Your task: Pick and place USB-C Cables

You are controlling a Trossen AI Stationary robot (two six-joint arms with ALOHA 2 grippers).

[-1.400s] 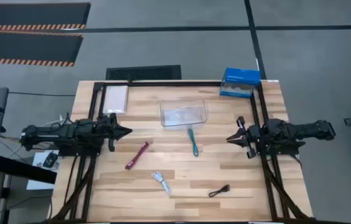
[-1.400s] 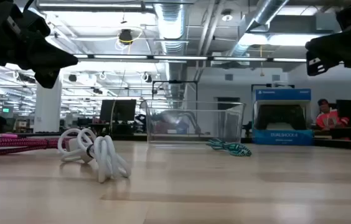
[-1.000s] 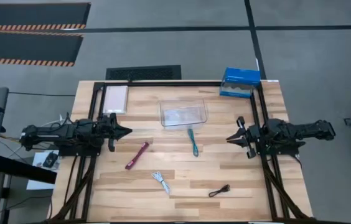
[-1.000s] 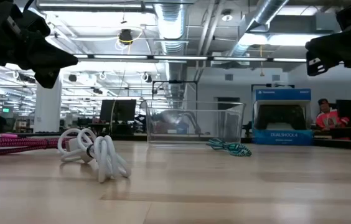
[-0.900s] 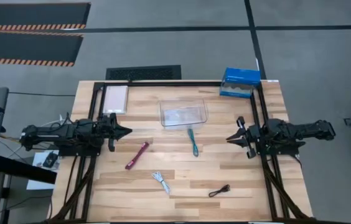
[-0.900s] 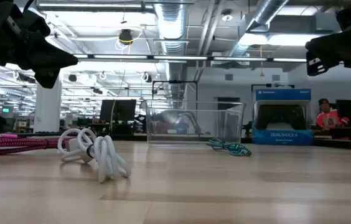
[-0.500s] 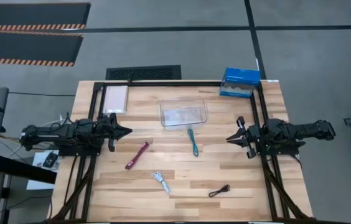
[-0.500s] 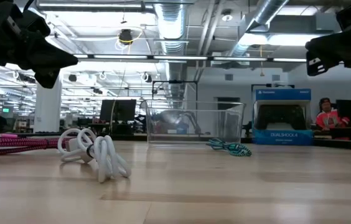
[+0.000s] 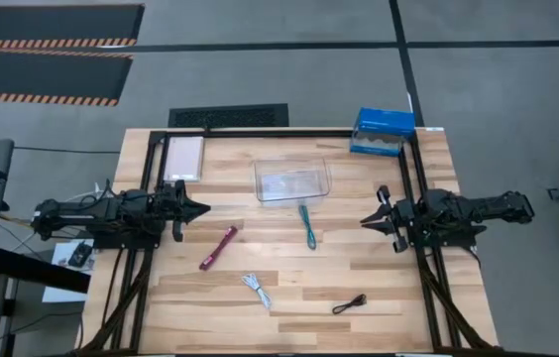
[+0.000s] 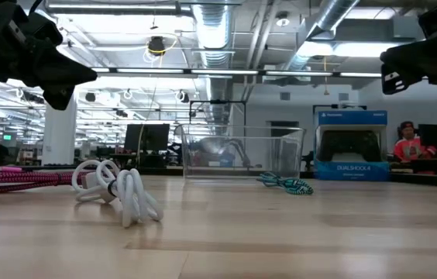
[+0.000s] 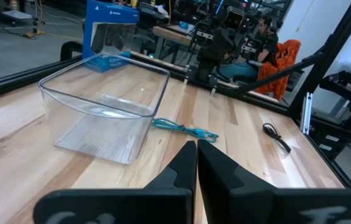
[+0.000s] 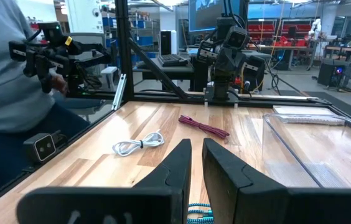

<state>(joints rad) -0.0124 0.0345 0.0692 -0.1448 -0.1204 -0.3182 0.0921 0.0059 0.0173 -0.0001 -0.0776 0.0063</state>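
Four cable bundles lie flat on the wooden table: dark red (image 9: pixel 218 248), teal (image 9: pixel 308 226), white (image 9: pixel 256 289) and black (image 9: pixel 350 304). The teal one lies just near of the clear bin (image 9: pixel 291 181). My left gripper (image 9: pixel 203 209) hovers shut above the table's left side, pointing right; the red cable is nearest to it. My right gripper (image 9: pixel 365 219) hovers slightly open at the right side, pointing left, with the teal cable (image 12: pixel 197 211) below its fingers. Neither gripper touches anything. In the left wrist view the teal (image 11: pixel 185 129) and black (image 11: pixel 277 135) cables show beyond the gripper (image 11: pixel 196 146).
A blue box (image 9: pixel 383 132) stands at the far right corner and a flat white pad (image 9: pixel 183 158) at the far left. A black frame rail (image 9: pixel 260 133) runs along the table's far edge. People stand beyond the table (image 12: pixel 14 81) (image 10: pixel 408 143). Bare wood lies between the cables.
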